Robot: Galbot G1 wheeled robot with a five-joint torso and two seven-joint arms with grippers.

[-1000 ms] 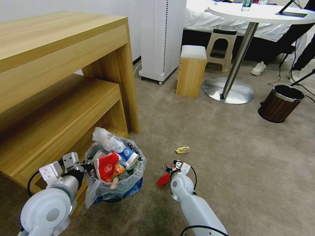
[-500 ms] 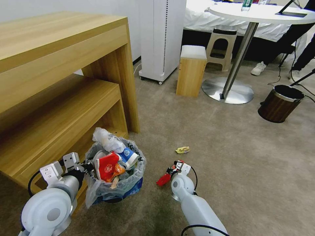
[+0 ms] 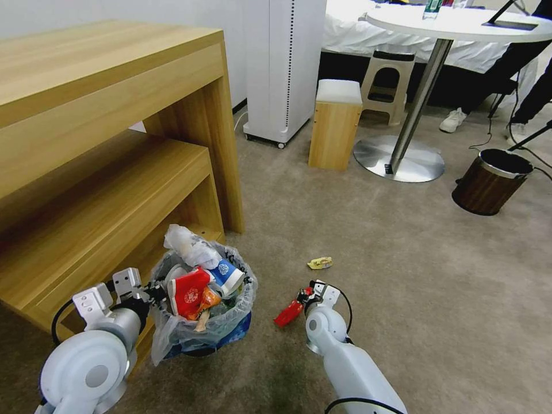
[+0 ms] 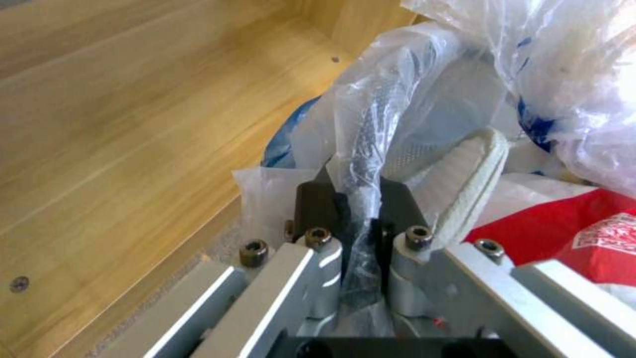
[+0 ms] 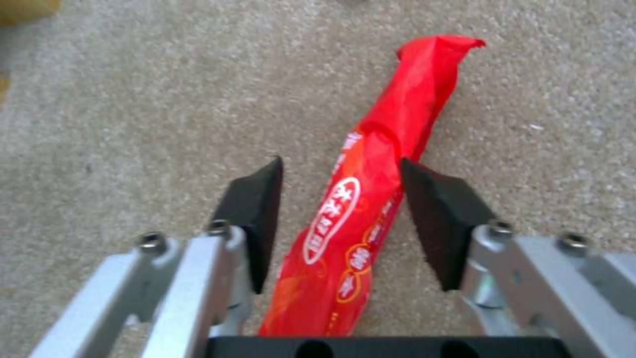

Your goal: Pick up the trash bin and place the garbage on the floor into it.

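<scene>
Left gripper [image 4: 357, 219] pinching trash bin [image 3: 202, 313] bag rim. Right gripper [image 5: 341, 223] low over carpet [image 3: 402, 276], fingers spread around red wrapper [image 5: 367, 199].

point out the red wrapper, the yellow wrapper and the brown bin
red wrapper [image 5: 371, 199], right wrist view, on its printed middle.
yellow wrapper [image 3: 320, 263], head view, on its crumpled middle.
brown bin [image 3: 486, 187], head view, on its side wall.

Even, soft indoor light fills the room, and shadows on the carpet [image 3: 356, 230] stay faint. The head view bows straight lines toward its edges. Both wrist views are soft and slightly blurred, with the clear plastic bag [image 4: 583, 74] glaring white.
</scene>
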